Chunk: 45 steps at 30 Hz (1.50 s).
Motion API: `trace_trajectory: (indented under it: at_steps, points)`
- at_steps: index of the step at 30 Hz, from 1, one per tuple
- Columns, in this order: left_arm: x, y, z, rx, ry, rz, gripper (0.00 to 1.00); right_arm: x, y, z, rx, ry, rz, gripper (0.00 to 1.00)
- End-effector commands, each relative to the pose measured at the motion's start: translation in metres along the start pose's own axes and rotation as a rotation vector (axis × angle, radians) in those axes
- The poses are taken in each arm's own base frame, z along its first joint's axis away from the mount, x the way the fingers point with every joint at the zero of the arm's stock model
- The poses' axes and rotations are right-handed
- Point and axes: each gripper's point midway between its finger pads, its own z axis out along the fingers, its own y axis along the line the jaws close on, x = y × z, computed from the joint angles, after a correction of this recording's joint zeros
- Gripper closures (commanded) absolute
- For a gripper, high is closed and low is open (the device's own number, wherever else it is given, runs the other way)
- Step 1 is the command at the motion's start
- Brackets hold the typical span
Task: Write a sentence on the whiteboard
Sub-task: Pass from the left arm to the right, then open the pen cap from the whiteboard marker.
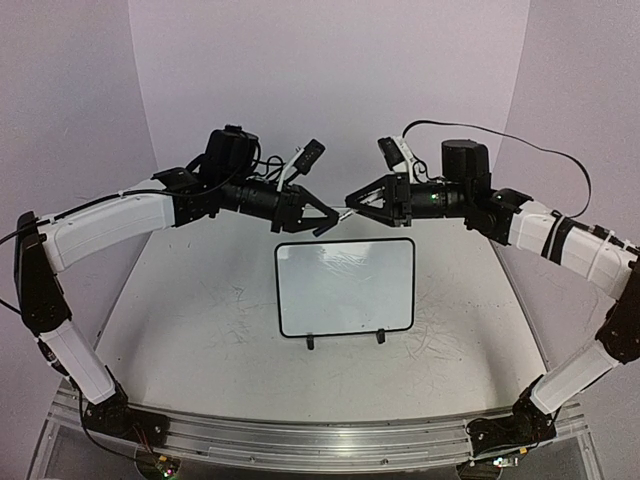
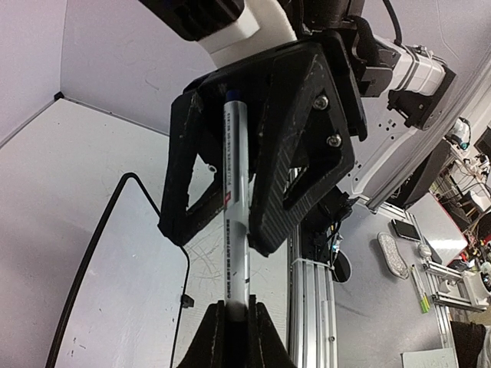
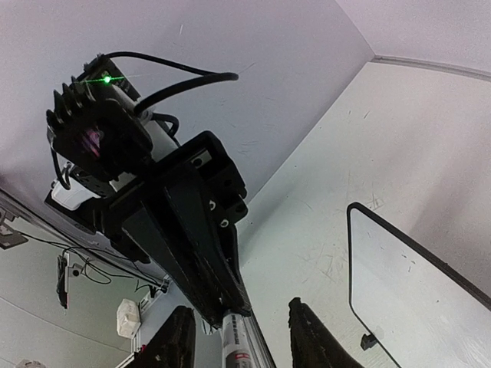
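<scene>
The whiteboard (image 1: 345,288) stands on two black feet at the table's middle, and its surface is blank. The sentence does not show on it. Both grippers meet in the air above its far edge. My left gripper (image 1: 322,218) is shut on one end of a white marker pen (image 1: 343,212). In the left wrist view its fingers (image 2: 236,308) pinch the pen (image 2: 234,192). My right gripper (image 1: 352,200) is open, with its jaws on either side of the pen's other end (image 3: 238,349). The board also shows in the left wrist view (image 2: 130,291) and the right wrist view (image 3: 414,291).
The scuffed white tabletop (image 1: 200,330) lies around the board. An aluminium rail (image 1: 320,440) runs along the near edge between the arm bases. Pale walls close in the back and sides. A black cable (image 1: 540,150) loops behind the right arm.
</scene>
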Motion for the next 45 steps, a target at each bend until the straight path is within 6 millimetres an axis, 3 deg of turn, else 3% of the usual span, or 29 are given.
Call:
trace_trajectory:
  at_steps: [1, 10, 14, 21, 23, 32, 34, 37, 45]
  points:
    - [-0.020, -0.017, -0.012, 0.022, -0.053, 0.069, 1.00, 0.002, -0.002, 0.001, -0.018, -0.003, -0.026, 0.64]
    - [-0.017, -0.015, -0.010, 0.025, -0.046, 0.040, 1.00, -0.014, 0.010, 0.000, -0.040, -0.030, -0.065, 0.99]
    - [-0.019, -0.011, -0.012, -0.011, -0.053, 0.021, 0.99, -0.021, 0.009, -0.004, -0.006, -0.067, -0.103, 1.00]
    - [-0.028, -0.007, -0.031, -0.126, -0.099, 0.027, 0.27, -0.039, 0.019, -0.017, 0.028, -0.138, -0.148, 1.00]
    - [-0.028, -0.007, -0.035, -0.152, -0.107, 0.029, 0.18, -0.042, 0.022, -0.021, 0.036, -0.155, -0.147, 1.00]
    - [-0.036, -0.007, -0.058, -0.171, -0.241, -0.030, 0.15, -0.044, 0.024, -0.027, 0.046, -0.186, -0.102, 1.00]
    - [-0.038, -0.019, -0.052, -0.064, -0.241, -0.039, 0.22, -0.043, 0.026, -0.027, 0.032, -0.185, -0.097, 1.00]
    - [-0.033, -0.024, -0.043, 0.013, -0.220, -0.067, 0.30, -0.041, 0.028, -0.027, 0.020, -0.187, -0.088, 1.00]
    - [-0.040, -0.021, -0.031, 0.078, -0.223, -0.089, 0.31, -0.036, 0.033, -0.026, -0.028, -0.167, -0.083, 1.00]
